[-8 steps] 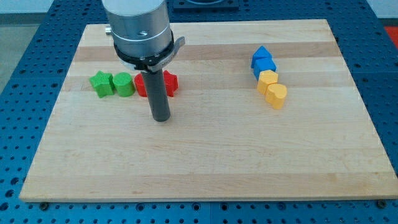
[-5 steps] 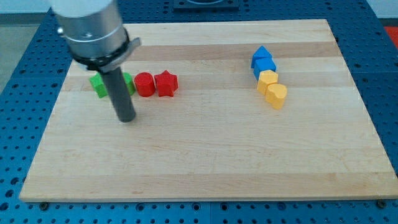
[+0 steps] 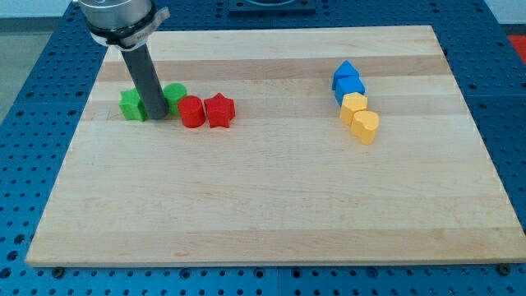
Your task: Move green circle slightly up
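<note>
My hand is only a rod with nothing to open or close, and my tip (image 3: 157,117) has swung up-left between the green star (image 3: 130,105) and the green circle (image 3: 174,94), which has shifted slightly toward the view's top.

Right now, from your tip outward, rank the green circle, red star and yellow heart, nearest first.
Measured from my tip:
1. Green circle, just to its upper right, partly behind the rod.
2. Red star, further toward the view's right.
3. Yellow heart, far across the board on the view's right.

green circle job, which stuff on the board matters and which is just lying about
In the job: green circle; my tip, just left of and below it.

Lying about: green star, red circle, red star, two blue blocks, two yellow blocks.
</note>
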